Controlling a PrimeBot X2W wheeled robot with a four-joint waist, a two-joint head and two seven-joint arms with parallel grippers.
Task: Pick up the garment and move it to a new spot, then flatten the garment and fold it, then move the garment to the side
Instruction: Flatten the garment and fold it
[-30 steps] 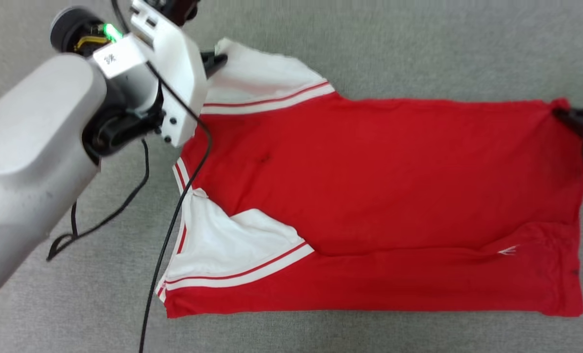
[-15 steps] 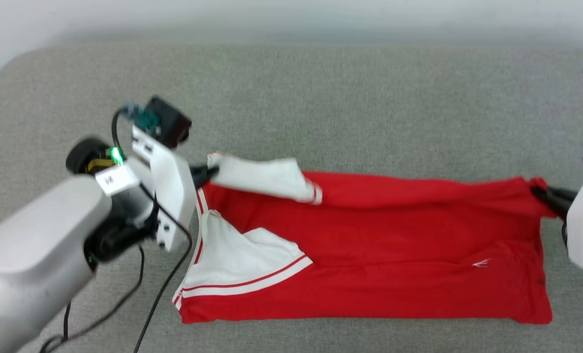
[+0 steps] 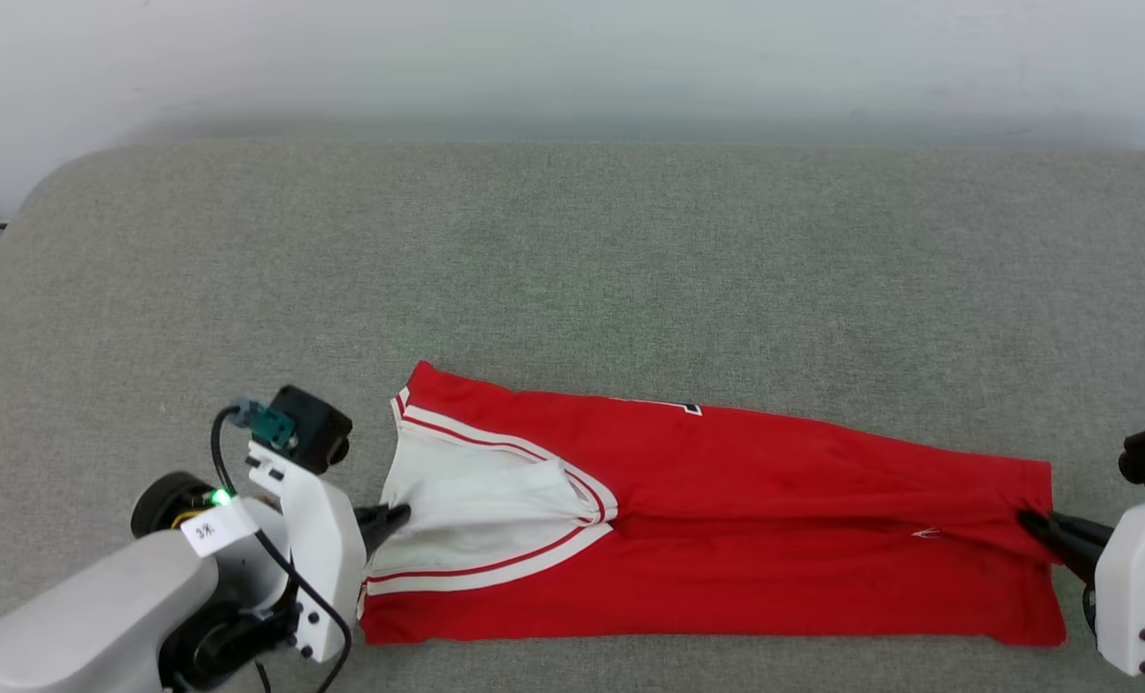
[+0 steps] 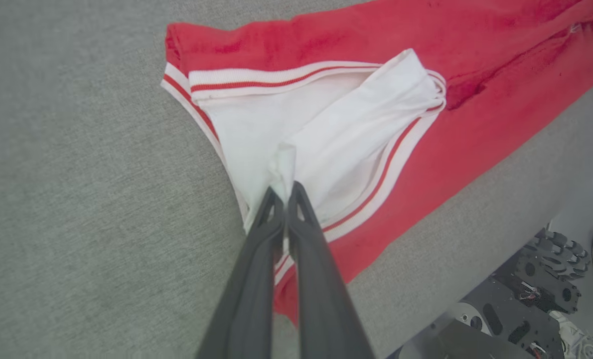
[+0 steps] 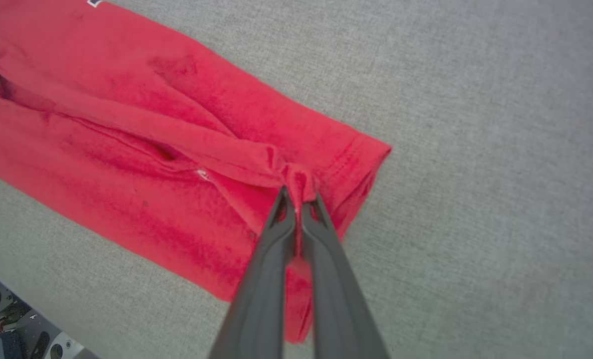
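- Worktop [image 3: 572, 250]: grey and padded, bare on its far half.
- Shirt [image 3: 775, 520]: lies near the front edge, doubled lengthwise into a narrow red band. Its long axis runs left to right across the head view, so one end points at each claw.
- Top layer: its free edge runs along the middle of the band and slopes a little toward the hem end. It lies loose and rumpled, not pressed flat.
- Sleeve [image 3: 476, 500]: white with striped trim, at the band's left end, lying on the red cloth.
- Left claw [image 3: 394, 520]: closed, pinching a fold of the white sleeve. The shirt stretches away from its tips to the right.
- Right claw [image 3: 1030, 525]: closed on a bunched red corner at the hem end. The shirt stretches away from it to the left.
- Judgement: each arm is nearest its own end, so a crosswise fold would likely carry one end along the axis toward the other.
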